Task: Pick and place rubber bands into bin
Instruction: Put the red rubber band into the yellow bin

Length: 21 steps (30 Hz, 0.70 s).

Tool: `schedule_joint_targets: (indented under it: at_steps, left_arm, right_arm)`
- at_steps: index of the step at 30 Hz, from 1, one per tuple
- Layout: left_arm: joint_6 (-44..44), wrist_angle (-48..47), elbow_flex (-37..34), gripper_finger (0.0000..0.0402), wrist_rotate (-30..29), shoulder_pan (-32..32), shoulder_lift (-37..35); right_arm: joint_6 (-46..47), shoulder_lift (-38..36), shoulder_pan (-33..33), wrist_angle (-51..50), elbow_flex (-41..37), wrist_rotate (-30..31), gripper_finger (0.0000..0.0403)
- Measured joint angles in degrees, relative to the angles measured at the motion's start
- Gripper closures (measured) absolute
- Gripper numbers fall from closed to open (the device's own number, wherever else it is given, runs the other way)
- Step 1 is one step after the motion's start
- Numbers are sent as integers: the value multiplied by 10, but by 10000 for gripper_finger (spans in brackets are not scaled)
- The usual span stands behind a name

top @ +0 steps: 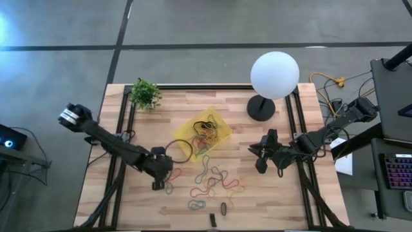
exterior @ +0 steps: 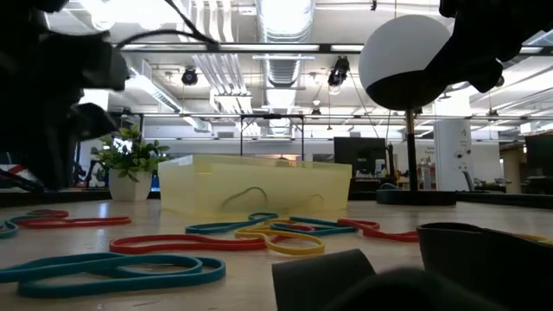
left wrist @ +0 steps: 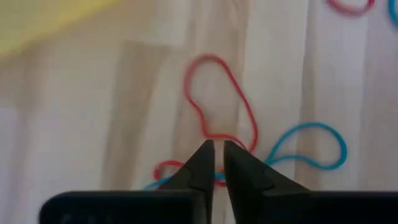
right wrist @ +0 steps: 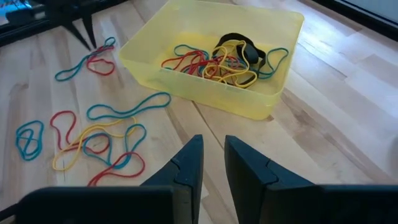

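1. The bin is sitting near the middle of the wooden table, and it serves as the landmark here; it is already holding a tangle of rubber bands in red, yellow, blue and black.
2. The left gripper is hovering low over the table beside the bin, on the side away from the lamp.
3. In the left wrist view its fingertips are standing with only a narrow slit between them, poised right over a red band and a blue band; whether they are pinching anything cannot be told.
4. The right gripper is waiting on the bin's other side, nearer the lamp, pointing toward the bin with its fingers a small gap apart and nothing between them.
5. More loose bands are lying scattered on the table, spreading from the bin toward the table edge opposite the small potted plant.
6. A big black loop of the left arm's cable is sticking out above the table, between the bin and the left gripper.
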Motion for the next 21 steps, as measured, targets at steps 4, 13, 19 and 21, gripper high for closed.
schedule_joint_targets:
  at_steps: [4, 13, 19, 21]
  left_arm:
    - [1, 31, 9, 337, 13, 0, 48]
    - [-2, 60, 11, 245, 38, 0, 89]
    - [-1, 59, 13, 210, 45, 0, 89]
    - [11, 61, 14, 203, 58, 0, 89]
  right_arm:
    - [0, 0, 0, -1, 0, 0, 346]
    - [0, 0, 0, -1, 0, 1, 346]
    - [0, 0, 0, -1, -1, 1, 346]
    - [0, 0, 0, -1, -2, 1, 346]
